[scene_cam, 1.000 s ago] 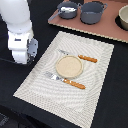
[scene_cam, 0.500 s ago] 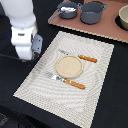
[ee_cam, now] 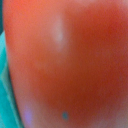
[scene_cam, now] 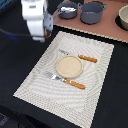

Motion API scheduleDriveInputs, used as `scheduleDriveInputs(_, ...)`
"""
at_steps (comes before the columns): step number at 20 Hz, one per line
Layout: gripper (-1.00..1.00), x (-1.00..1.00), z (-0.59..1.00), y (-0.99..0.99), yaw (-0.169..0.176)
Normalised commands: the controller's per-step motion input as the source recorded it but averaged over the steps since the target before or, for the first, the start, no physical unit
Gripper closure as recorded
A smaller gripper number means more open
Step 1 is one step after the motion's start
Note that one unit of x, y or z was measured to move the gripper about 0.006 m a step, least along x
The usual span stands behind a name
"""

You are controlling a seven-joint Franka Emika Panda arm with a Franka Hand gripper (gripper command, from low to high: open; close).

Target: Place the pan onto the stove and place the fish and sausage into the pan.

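Over the dark table (scene_cam: 107, 100), carrying the sausage (ee_cam: 70, 65) pinched in the gripper (scene_cam: 42, 35), heading for the pan (scene_cam: 68, 10) sitting ready on the stove (scene_cam: 107, 32).

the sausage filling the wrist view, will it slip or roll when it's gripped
The sausage looks glossy, with a bright highlight, so it may be slippery. Its surface curves like a rounded lump, so it could roll if released on a flat surface. Whether it is stiff or soft cannot be told from this blurred close-up.
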Motion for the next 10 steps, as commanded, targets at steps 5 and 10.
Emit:
scheduleDriveInputs(5,1.00,0.17,0.24,0.97,0.035)
scheduleDriveInputs(10,1.00,0.25,0.07,0.98,0.028)
